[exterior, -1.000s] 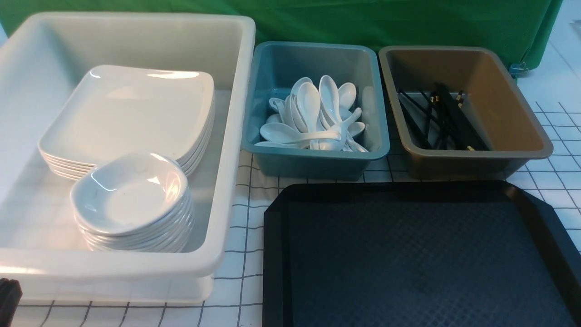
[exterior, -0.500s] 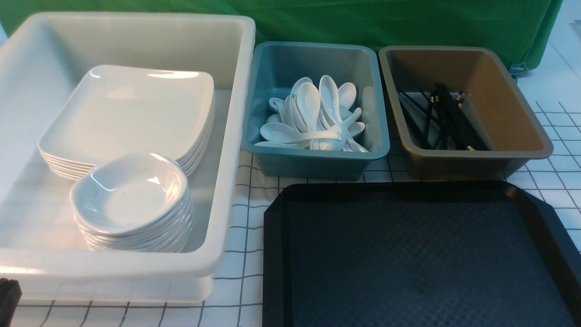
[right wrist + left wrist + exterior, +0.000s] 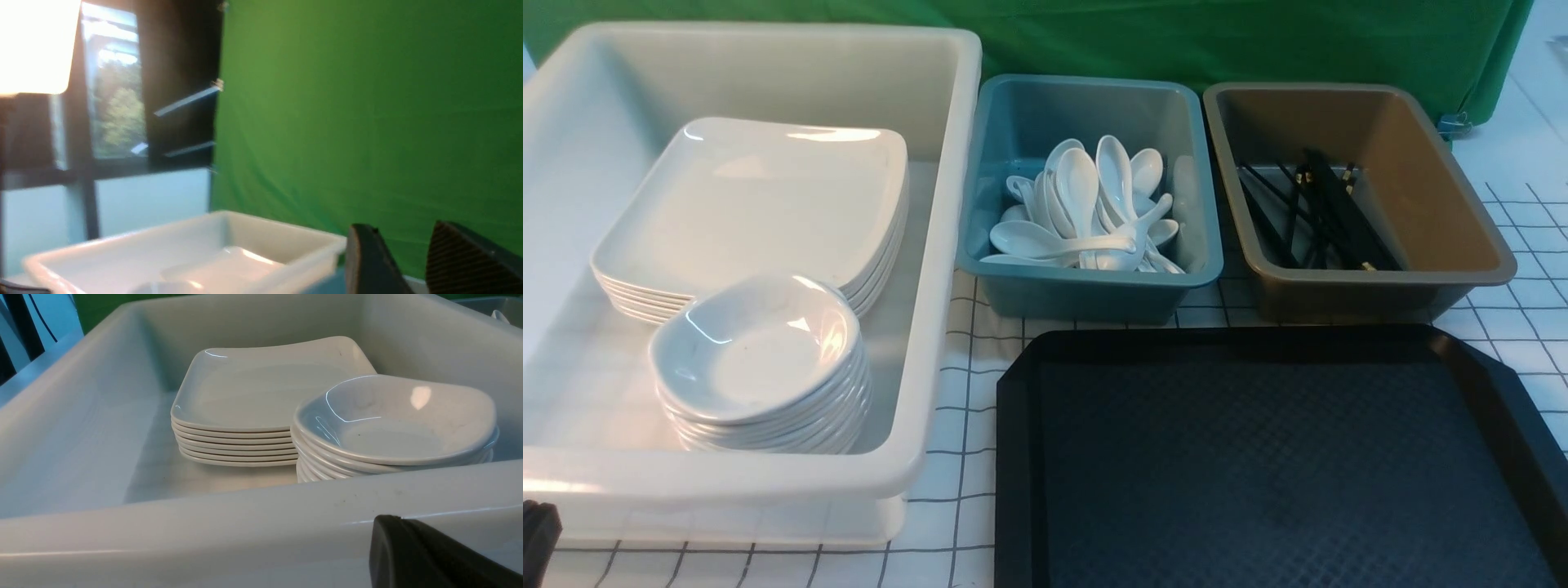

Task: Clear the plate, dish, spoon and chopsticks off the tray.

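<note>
Probably the glossy white squarish plate [image 3: 760, 196] is slippery, best rim-pinched; my left end effector [image 3: 395, 517] is clenched, my right end effector [image 3: 402, 229] released.

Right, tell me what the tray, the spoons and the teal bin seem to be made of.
The tray: matte black plastic, judging by its moulded rim and fine surface texture. The spoons: glossy white, with bright highlights; melamine or ceramic, can't tell which. The teal bin: probably smooth plastic, from its soft sheen and rounded, moulded lip.
</note>
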Action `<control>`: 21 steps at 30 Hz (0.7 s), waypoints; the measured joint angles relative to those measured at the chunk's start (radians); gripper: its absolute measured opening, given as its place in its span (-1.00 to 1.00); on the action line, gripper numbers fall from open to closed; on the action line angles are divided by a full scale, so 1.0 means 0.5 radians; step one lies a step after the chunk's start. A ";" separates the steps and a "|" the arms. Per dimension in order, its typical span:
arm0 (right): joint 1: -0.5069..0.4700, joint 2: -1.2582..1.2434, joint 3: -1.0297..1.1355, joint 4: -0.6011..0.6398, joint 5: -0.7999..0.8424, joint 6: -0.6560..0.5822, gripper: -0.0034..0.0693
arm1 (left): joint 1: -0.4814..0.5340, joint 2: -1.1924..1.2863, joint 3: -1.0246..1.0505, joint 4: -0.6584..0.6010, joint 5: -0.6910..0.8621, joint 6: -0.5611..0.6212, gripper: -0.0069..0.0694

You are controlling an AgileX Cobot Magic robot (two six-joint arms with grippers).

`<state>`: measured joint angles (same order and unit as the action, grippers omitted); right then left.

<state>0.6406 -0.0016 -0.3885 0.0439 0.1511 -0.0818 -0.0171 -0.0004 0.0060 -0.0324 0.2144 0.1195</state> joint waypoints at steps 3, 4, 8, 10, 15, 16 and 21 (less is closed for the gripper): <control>-0.328 0.000 0.062 0.000 0.086 -0.011 -0.25 | 0.000 0.000 0.000 0.000 0.000 0.000 -0.81; -0.429 0.000 0.094 0.000 0.102 -0.029 -0.25 | 0.000 0.000 0.000 0.000 0.000 0.000 -0.81; -0.869 0.003 0.309 0.000 0.136 -0.082 -0.25 | 0.000 0.000 0.000 0.000 0.000 0.000 -0.81; -1.074 0.004 0.503 0.000 0.142 -0.096 -0.25 | 0.000 0.000 0.000 0.000 0.000 0.000 -0.81; -1.298 0.006 0.781 0.000 0.194 -0.103 -0.25 | 0.000 0.000 0.000 0.000 0.002 0.000 -0.81; -1.315 0.006 0.788 0.000 0.203 -0.109 -0.25 | 0.000 0.000 0.000 0.002 0.002 0.000 -0.81; -1.336 0.006 0.791 0.004 0.196 -0.091 -0.25 | 0.000 0.000 0.000 0.002 0.002 0.000 -0.81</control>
<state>-0.0276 0.0013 0.0069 0.0457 0.2493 -0.1271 -0.0171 -0.0004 0.0060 -0.0316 0.2155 0.1195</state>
